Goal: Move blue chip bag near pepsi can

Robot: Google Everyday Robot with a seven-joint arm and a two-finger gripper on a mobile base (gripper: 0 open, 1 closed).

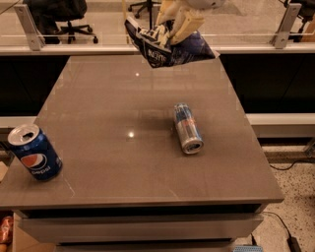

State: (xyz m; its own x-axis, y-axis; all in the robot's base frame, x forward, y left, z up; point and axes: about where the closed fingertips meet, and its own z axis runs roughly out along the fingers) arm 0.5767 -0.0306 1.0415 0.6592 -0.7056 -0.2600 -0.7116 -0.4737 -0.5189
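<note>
The blue chip bag [167, 47] is crumpled dark blue foil with white lettering. It hangs in the air above the far edge of the table, held by my gripper [173, 25], which is shut on its top. The pepsi can [35, 152] stands upright at the table's near left corner, far from the bag.
A slim silver-and-blue can [187, 128] lies on its side right of the table's [98, 123] middle. A railing with glass runs behind the table, and office chairs [64, 15] stand beyond it. A cable lies on the floor at the right.
</note>
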